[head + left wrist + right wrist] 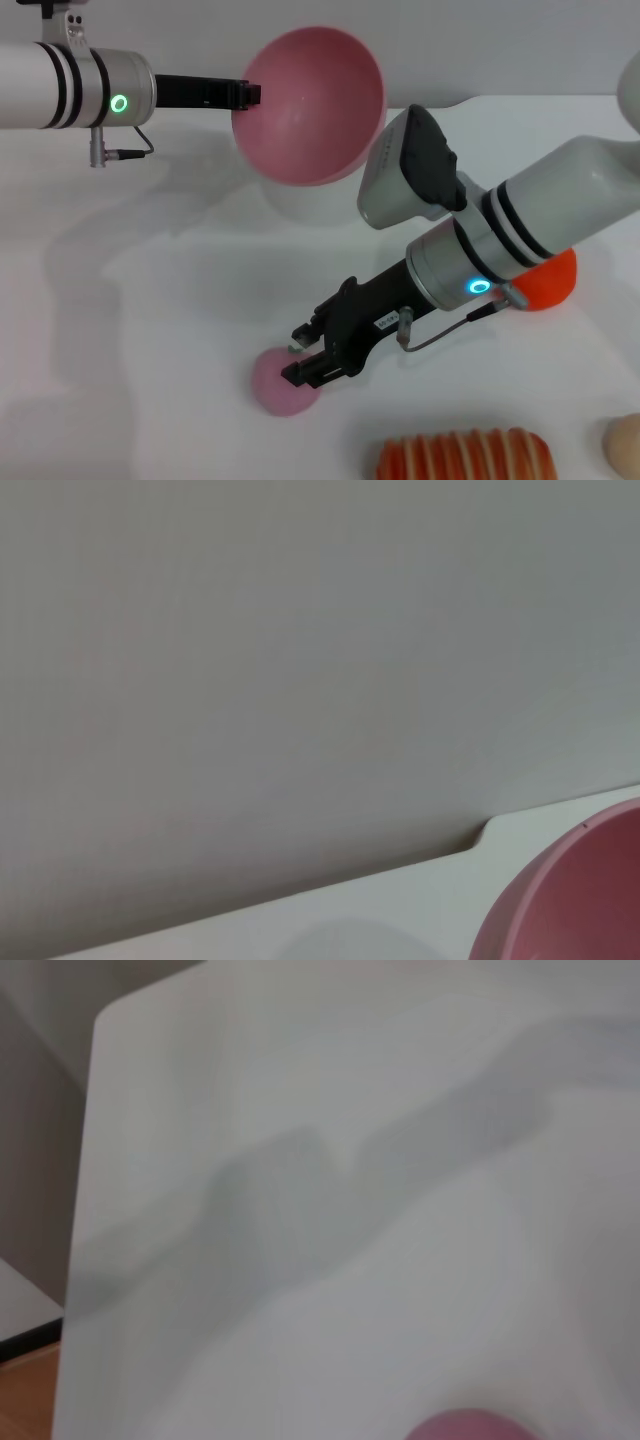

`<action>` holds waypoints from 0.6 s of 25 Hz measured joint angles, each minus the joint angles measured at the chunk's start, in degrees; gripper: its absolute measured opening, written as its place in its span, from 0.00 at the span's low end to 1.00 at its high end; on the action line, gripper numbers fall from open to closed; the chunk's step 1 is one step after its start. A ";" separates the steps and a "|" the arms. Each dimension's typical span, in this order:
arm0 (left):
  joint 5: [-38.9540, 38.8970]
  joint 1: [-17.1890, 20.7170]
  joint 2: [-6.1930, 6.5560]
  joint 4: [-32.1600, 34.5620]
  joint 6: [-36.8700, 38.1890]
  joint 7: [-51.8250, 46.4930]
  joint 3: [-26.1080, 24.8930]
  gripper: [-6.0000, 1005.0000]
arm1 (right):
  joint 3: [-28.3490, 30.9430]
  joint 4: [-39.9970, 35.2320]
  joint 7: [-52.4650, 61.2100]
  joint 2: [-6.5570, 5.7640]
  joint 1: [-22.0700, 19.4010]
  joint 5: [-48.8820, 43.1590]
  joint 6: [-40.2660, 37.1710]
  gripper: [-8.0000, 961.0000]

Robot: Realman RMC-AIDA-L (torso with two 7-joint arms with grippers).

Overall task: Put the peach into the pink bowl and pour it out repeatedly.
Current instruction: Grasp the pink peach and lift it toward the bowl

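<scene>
We are at the pick-up step: the peach (283, 384) lies on the white counter (150, 330) and is not yet in the bowl (310, 105). Our right pincer (312, 352) is low over the counter with its fingers spread apart, and the peach sits just beyond the fingertips, touching or almost touching the lower one; we cannot tell if there is real contact. In the right wrist view only a small pink edge of the peach (470, 1425) shows. Our left pincer (248, 94) holds the bowl by its rim, lifted above the counter and tilted, so its opening faces toward the right pincer and partly up; the pincer is closed on the rim. In the left wrist view only a part of the bowl (570, 900) shows. We judge that the next move asks the right pincer to go a little more forward so the peach comes between the fingers, then to close and lift. The bowl should be kept mouth up when the peach goes in, otherwise the peach may roll out. The peach is round, so it has no clear long axis, and we cannot see where its stem mark points. An orange-red fruit (548, 283) lies behind the right arm.
</scene>
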 joint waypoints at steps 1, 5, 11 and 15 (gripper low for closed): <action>0.00 0.00 0.00 0.00 0.00 0.00 0.00 0.05 | -0.65 0.29 0.05 0.00 0.06 0.25 0.51 0.52; 0.00 0.10 -0.04 0.02 -0.01 0.04 0.35 0.05 | -2.18 1.33 0.43 0.07 0.27 0.54 2.13 0.53; 0.01 0.17 -0.09 -0.01 -0.02 0.13 0.36 0.05 | -2.82 2.68 0.86 0.11 0.75 1.16 2.93 0.53; 0.01 0.18 -0.12 -0.03 -0.02 0.46 0.34 0.05 | -3.18 3.07 0.90 0.10 0.87 1.58 3.22 0.53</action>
